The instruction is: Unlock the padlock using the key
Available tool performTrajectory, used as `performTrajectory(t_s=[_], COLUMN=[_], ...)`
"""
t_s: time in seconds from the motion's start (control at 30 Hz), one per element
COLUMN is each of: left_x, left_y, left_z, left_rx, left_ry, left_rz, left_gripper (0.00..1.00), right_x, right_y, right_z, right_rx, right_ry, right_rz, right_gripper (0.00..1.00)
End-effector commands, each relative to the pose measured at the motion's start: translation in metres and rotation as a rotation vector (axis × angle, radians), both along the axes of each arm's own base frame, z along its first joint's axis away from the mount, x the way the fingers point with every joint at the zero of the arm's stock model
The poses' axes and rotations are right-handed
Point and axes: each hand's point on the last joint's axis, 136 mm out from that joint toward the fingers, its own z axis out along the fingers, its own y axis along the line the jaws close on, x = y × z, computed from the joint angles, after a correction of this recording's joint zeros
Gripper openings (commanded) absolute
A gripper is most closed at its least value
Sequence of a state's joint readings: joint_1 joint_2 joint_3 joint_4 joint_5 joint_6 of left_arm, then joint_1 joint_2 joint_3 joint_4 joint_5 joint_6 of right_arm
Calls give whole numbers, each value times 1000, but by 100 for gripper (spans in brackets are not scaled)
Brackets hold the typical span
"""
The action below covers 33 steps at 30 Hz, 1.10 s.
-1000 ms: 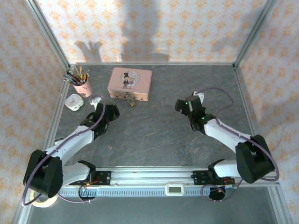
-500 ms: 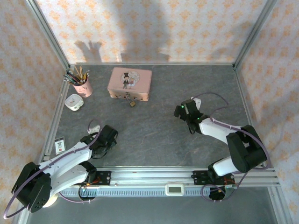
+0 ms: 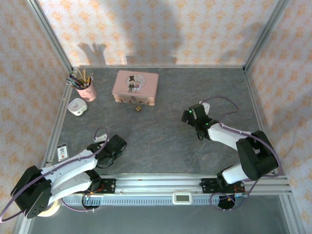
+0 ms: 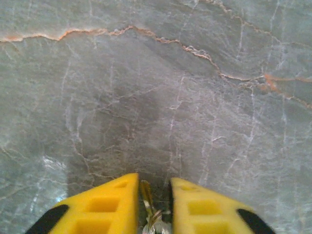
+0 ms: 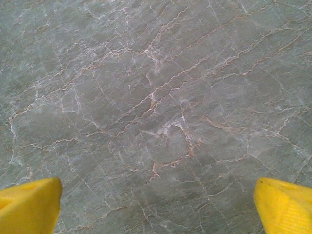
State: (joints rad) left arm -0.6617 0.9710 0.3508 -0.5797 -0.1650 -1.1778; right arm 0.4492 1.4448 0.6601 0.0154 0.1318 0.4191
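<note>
Left gripper (image 3: pixel 117 145) sits low over the near-left part of the grey table (image 3: pixel 161 141) in the top view, well apart from the padlock (image 3: pixel 138 106) at the front wall of the pink tin (image 3: pixel 135 85), while the right gripper (image 3: pixel 191 113) is right of centre. At the left wrist, the yellow fingers (image 4: pixel 112 204) stand narrow, closing on the key (image 4: pixel 145 192) between them. At the right wrist, the fingers (image 5: pixel 29 204) stand wide apart at the two bottom corners, with bare stone between them.
</note>
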Motion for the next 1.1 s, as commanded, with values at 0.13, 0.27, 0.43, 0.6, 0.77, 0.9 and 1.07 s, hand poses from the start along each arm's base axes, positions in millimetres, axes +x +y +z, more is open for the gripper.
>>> performTrajectory(t_s=[0.13,0.27,0.43,0.6,0.77,0.9,1.07], left_x=[2,26,71,113,141,148,157], left_y=[-31,-49,-89,-143,-188,-203,-190], left_z=[-6,7,20,23,19,14,31], left_rx=[-67,-67,-99,-160,-211,-222,-200], left_ry=[58,11,-68,-95,-104,-99,-151], left_rz=[-69,-116,-202,-307,-386,-419,-392], left_gripper=[0,0,0,0,0,13,47], right_x=[2,4,4,0,-11,-20,-33], right_y=[-5,-5,-5,0,8,20,61], right_z=[10,14,19,25,21,22,24], right_rx=[-18,-25,-28,23,81,134,200], right_ry=[-36,-44,-52,-61,-44,-40,-16], right_rz=[-23,-22,-21,-7,16,56,200], right_gripper=[100,100,100,100,100,100,94])
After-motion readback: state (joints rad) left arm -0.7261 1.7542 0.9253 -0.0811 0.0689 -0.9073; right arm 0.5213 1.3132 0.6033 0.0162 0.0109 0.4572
